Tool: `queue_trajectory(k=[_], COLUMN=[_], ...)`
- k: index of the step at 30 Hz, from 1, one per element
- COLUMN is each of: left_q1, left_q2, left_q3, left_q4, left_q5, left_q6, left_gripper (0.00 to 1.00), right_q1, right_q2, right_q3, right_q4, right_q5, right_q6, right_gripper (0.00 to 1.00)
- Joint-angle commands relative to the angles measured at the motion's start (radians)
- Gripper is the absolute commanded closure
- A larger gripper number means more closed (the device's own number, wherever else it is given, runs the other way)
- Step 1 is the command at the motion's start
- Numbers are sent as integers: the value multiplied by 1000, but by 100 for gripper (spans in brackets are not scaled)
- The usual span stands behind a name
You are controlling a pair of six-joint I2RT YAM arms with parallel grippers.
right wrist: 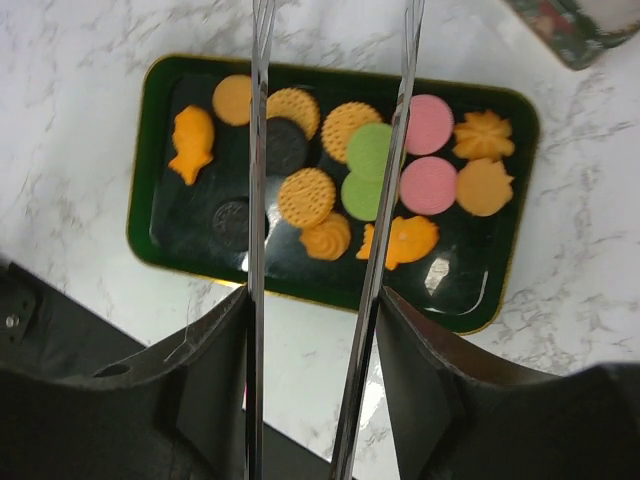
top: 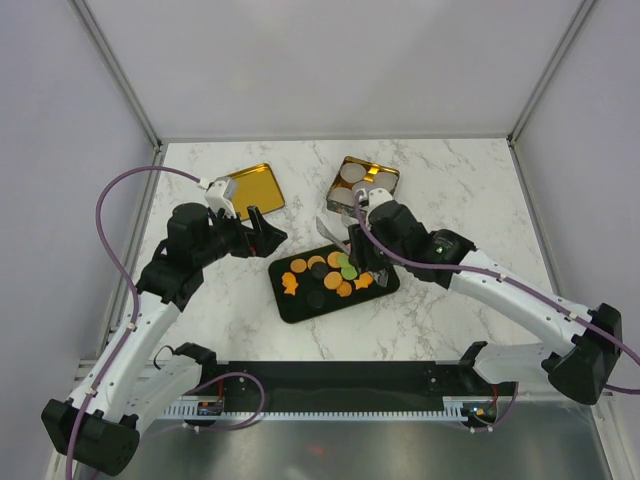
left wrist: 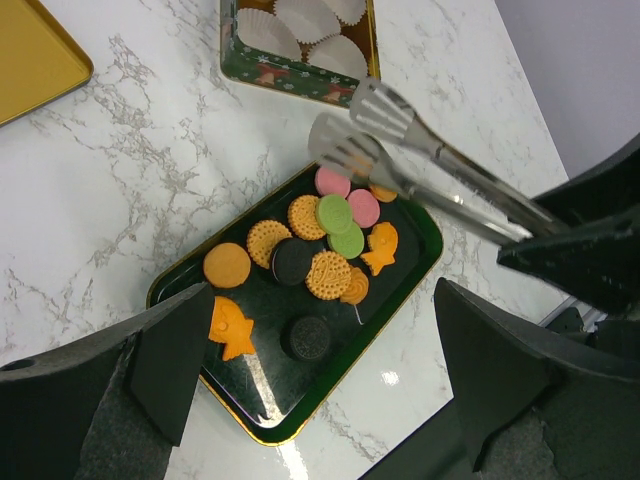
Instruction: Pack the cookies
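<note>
Cookies (top: 330,275) lie on a tray (top: 300,308) midway across the desk (top: 450,200); right tool (right wrist: 315,350) grips tongs (right wrist: 258,200) above them, tongs seemingly empty; left tool (top: 266,230) gapes wide, holding nothing.

The scene is lit brightly and evenly from above the worktop (top: 450,200); glare is reflected off the tray (right wrist: 190,215), and the tongs (left wrist: 440,170) are blurred.

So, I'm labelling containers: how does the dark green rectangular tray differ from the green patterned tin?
The dark green rectangular tray is shallow and holds the cookies; the green patterned tin has taller walls and holds white paper liners. The tray lies nearer the robot, the tin farther back. Both are rectangular with gold rims.
</note>
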State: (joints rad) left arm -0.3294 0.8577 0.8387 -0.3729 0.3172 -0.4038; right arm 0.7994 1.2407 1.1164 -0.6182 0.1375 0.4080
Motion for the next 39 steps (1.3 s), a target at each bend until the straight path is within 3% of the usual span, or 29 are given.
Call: queue_trajectory(k=[1,12,39], left_q1=[-5,-7,-5], left_q2=[3,12,12], left_q3=[43,48,48], left_q4=[-6,-17,-17], left_q5=[-1,-9,-3], left_q6=[3,10,8], left_gripper=[1,1,1], right_q1=[95,202,247], right_q2=[16,98,180], right_q3=[53,82,82], right_q4=[-38,-109,-101], right_q5=[-4,5,43], right_q6=[-21,-77,-90], right_gripper=[41,39,44])
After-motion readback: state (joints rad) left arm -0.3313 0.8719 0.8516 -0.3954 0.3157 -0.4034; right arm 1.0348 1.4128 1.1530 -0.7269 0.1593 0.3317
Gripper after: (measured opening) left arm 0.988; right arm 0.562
